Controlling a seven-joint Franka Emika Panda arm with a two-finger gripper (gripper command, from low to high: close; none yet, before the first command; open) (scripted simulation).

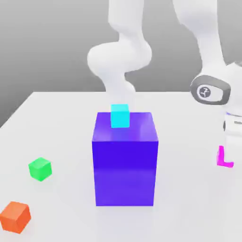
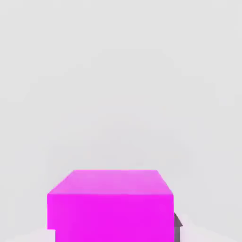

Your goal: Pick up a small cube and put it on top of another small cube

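At the exterior view's right, look, down low with the jaws (image 1: 232, 153) pressed shut on the magenta cube (image 1: 220, 158)! Right between the two pads, held snug, with a sliver peeking around the near finger. Down close to the pale, smooth counter (image 1: 189, 201), too. Above, on to the smooth white arm (image 1: 208, 42), all rounded casing. Across to the middle now, to a tall, glossy blue-purple block (image 1: 125, 172) with a flat cyan-faced cube (image 1: 120, 116) on top! Then over to the exterior view's left, to a plain, sharp-edged green cube (image 1: 40, 169), and nearer the camera, to a matte-looking orange cube (image 1: 15, 217).
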